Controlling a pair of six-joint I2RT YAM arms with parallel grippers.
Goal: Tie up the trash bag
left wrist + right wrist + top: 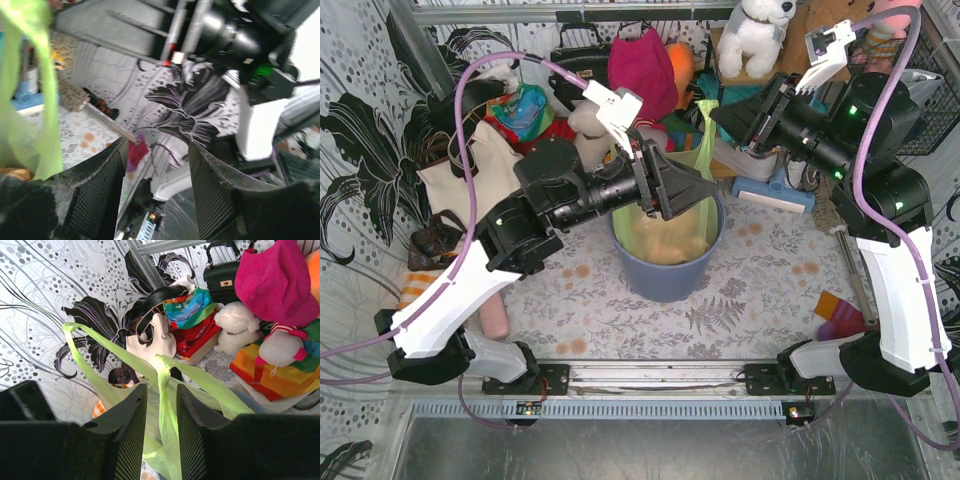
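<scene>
The thin translucent lime-green plastic trash bag (pixel 670 235) sits inside the round blue-grey plastic bin (pixel 665 282), its body lining the bin and its handle strips drawn up above the bin's far rim. The bin stands on the patterned bench (pixel 760 290).

The step in hand looks like gathering the handles before any knot is made. The right end effector (pixel 161 390), up beyond the bin's far rim, has its jaws narrowed around one upright green strip. A sliver of gap shows beside the strip, so it reads as open and not yet pinching. A second loop arches away on the far side of that strip. The left end effector (pixel 156 150) hovers over the bin's mouth with its jaws wide apart and nothing between them. In its wrist view, a green strip hangs just beside its jaws.

Next, the right likely needs to close firmly on its strip. The left must then shift sideways over the bin to take the other strip. The film is slippery and thin, so a loose pinch could let it slide out.
</scene>
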